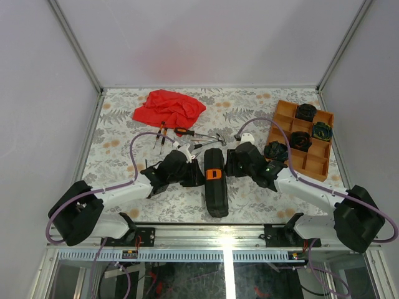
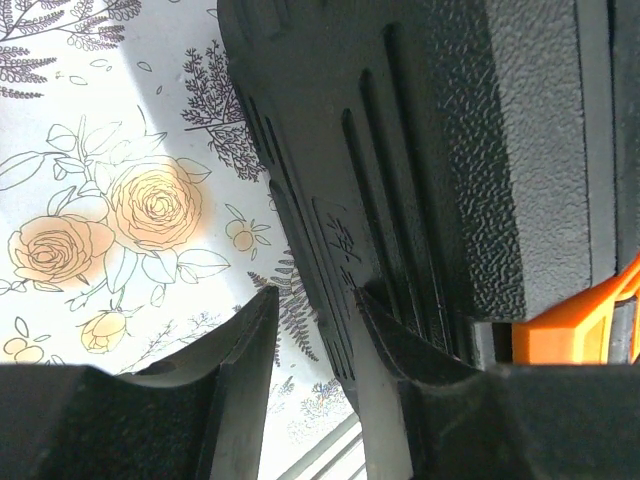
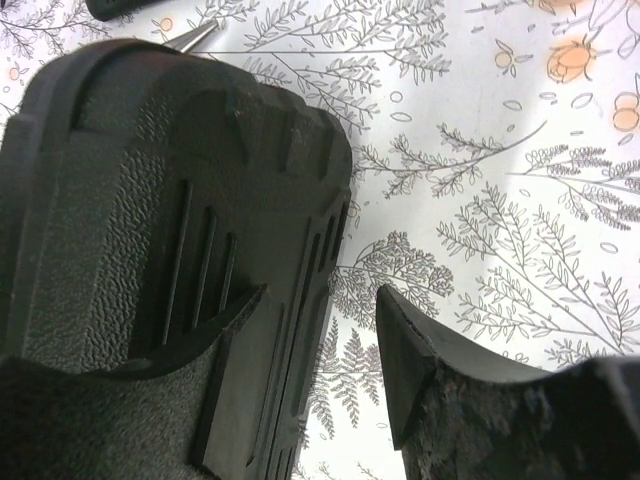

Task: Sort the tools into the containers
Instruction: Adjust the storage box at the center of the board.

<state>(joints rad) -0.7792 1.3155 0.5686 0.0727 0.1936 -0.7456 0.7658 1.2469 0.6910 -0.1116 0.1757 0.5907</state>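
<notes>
So the black ribbed plastic clamshell tool case (image 1: 216, 190) sat shut in the middle of the floral surface (image 1: 118, 137). It looked stood up on its narrow edge, with the orange latch (image 1: 214, 173) facing up. My guess is hard moulded plastic: stiff, fairly light, a bit slick on that pebbled shell, and tippy standing tall and narrow like that. I'd take it by the rim near the latch, not by the flat faces.

The left claw (image 2: 318, 300) was roughly a quarter open, straddling the case's left rim. One finger (image 2: 410, 370) was on the ribbed face and the other sat just beside the edge. I couldn't tell if it actually pinched anything. The right claw (image 3: 322, 295) was open on the right side and held nothing, with one finger (image 3: 120, 420) against the shell and the other over bare surface.

Just beyond the case lay the orange-and-black screwdrivers (image 1: 161, 136) and the black-handled steel hammer (image 1: 209, 138). The crumpled red cloth (image 1: 168, 107) was further back on the left. Off to the right was the orange compartment tray (image 1: 298, 161), with dark coiled bundles (image 1: 305, 112) in it.
</notes>
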